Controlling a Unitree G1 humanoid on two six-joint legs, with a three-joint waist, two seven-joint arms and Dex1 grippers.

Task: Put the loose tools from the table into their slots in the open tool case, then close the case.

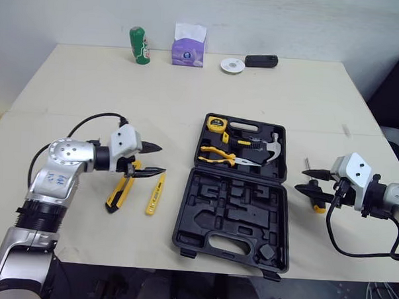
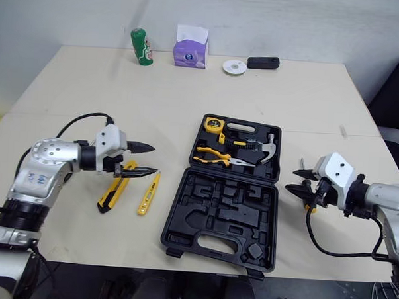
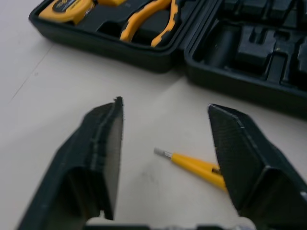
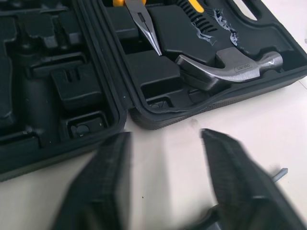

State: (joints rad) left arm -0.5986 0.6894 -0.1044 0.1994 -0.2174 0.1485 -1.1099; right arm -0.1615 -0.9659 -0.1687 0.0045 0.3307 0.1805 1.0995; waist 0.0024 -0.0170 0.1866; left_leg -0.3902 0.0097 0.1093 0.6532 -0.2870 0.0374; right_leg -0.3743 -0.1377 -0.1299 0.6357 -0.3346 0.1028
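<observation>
The black tool case [image 1: 233, 210] lies open in the middle of the table. A yellow tape measure [image 1: 216, 123], orange-handled pliers [image 1: 217, 155] and a claw hammer [image 1: 269, 149] sit in its far half. Left of the case lie a yellow and black utility knife [image 1: 120, 191] and a slim yellow screwdriver [image 1: 155, 193]. My left gripper [image 1: 161, 159] hovers open just above them, and the screwdriver [image 3: 196, 165] shows between its fingers [image 3: 103, 143]. My right gripper [image 1: 300, 180] is open to the right of the case, over a small orange-handled tool [image 1: 319, 206].
Along the table's far edge stand a green can [image 1: 140, 45], a purple tissue box [image 1: 189, 46], a white disc [image 1: 233, 65] and a black device [image 1: 261, 60]. The near half of the case [image 4: 57, 86] holds moulded slots with nothing in them.
</observation>
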